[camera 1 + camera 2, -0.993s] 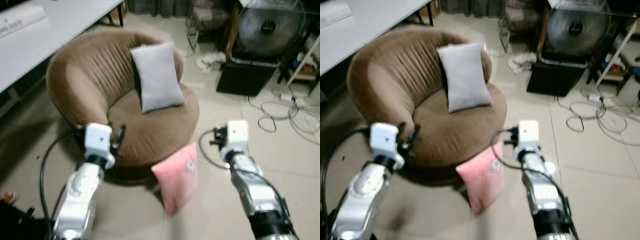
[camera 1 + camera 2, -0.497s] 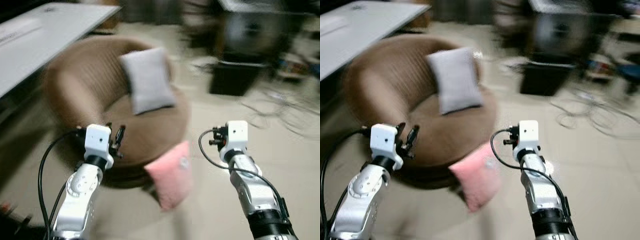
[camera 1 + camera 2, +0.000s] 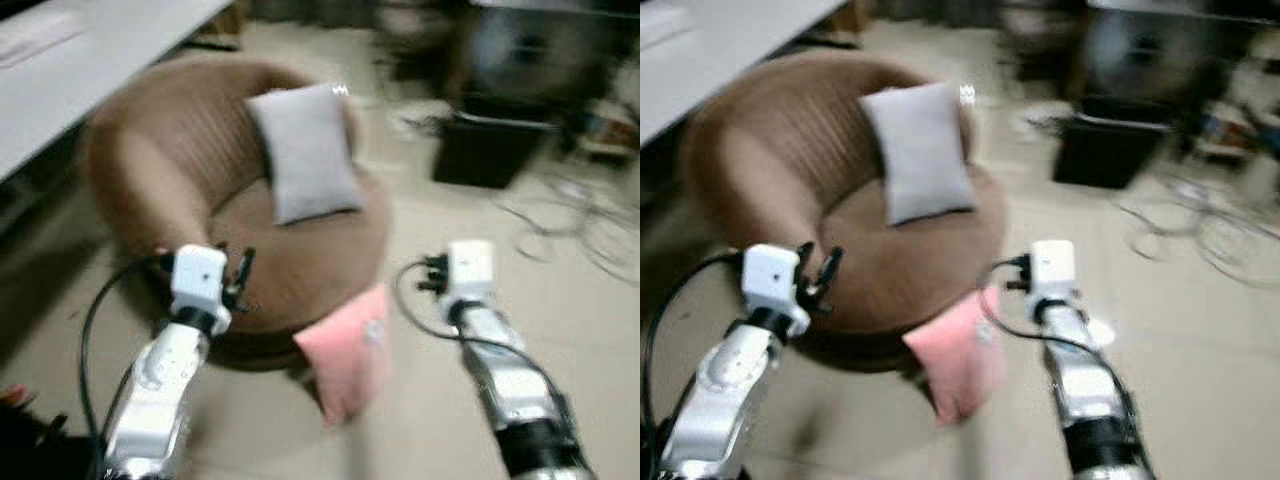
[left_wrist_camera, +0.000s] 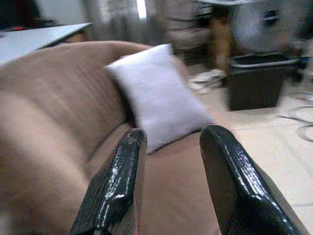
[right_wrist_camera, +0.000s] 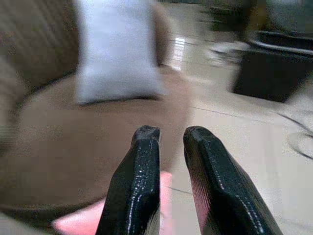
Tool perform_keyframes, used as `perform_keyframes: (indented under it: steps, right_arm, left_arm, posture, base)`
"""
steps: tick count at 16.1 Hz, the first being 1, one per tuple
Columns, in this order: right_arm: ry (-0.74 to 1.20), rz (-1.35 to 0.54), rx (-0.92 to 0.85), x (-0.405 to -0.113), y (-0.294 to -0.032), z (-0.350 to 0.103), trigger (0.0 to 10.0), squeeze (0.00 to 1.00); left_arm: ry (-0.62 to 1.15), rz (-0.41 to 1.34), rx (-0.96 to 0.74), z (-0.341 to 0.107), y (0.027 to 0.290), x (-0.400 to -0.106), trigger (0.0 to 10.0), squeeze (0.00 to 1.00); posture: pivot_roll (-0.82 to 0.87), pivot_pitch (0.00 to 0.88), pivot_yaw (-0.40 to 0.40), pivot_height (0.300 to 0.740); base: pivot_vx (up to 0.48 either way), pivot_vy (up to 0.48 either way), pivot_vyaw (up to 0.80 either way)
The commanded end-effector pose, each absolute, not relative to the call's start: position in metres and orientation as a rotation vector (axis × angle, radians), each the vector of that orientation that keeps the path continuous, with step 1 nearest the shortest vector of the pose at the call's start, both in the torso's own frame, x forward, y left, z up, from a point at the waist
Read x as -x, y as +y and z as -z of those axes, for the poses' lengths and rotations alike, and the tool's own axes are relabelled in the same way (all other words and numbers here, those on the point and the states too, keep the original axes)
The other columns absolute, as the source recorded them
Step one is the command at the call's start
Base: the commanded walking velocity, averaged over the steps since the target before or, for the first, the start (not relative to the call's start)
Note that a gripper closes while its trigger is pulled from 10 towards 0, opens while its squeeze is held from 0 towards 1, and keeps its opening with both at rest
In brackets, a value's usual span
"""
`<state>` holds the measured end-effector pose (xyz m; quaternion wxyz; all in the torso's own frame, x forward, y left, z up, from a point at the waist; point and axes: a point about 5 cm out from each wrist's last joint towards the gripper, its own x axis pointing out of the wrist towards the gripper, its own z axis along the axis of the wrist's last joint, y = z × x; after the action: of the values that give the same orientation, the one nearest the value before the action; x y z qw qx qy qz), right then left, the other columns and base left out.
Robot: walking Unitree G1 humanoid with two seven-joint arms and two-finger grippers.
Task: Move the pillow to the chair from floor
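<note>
Two pincers (image 4: 168,142) (image 5: 171,134) of mine hang empty, fingers apart; pink pillow (image 3: 345,350) lower centre on floor (image 3: 560,300), touching chair (image 3: 290,270).

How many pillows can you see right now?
2. A grey pillow leans against the backrest of the brown chair; a pink pillow stands on the floor against the chair's front. Others could be hidden.

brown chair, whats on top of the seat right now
A grey pillow stands on the brown chair, leaning against its backrest. The pink pillow is on the floor against the chair's front; its lower edge is blurred.
</note>
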<state>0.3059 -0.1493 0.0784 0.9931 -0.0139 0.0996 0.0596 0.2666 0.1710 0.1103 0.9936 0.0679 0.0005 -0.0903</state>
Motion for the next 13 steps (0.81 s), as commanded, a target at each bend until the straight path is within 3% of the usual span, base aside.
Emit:
perform_keyframes:
  steps: [1, 7, 13]
  right_arm:
    - [0.19, -0.086, 0.028, -0.3049, -0.1602, -0.0797, 10.0, 0.0]
    - [0.194, -0.079, 0.032, -0.3055, -0.1618, -0.0793, 10.0, 0.0]
    - [0.194, -0.093, 0.027, -0.306, -0.1587, -0.0785, 10.0, 0.0]
  left_arm:
    - [-0.013, 0.194, -0.138, -0.113, 0.1676, -0.2679, 10.0, 0.0]
    - [-0.008, 0.191, -0.138, -0.1119, 0.1685, -0.2676, 10.0, 0.0]
    - [-0.009, 0.164, -0.118, -0.1091, 0.1737, -0.2653, 10.0, 0.0]
  posture:
    - [0.06, 0.0, 0.027, 0.74]
    - [0.06, 0.0, 0.028, 0.74]
    - [0.07, 0.0, 0.019, 0.74]
  base:
    - [0.319, 0.0, 0.0]
    - [0.319, 0.0, 0.0]
    - [0.0, 0.0, 0.0]
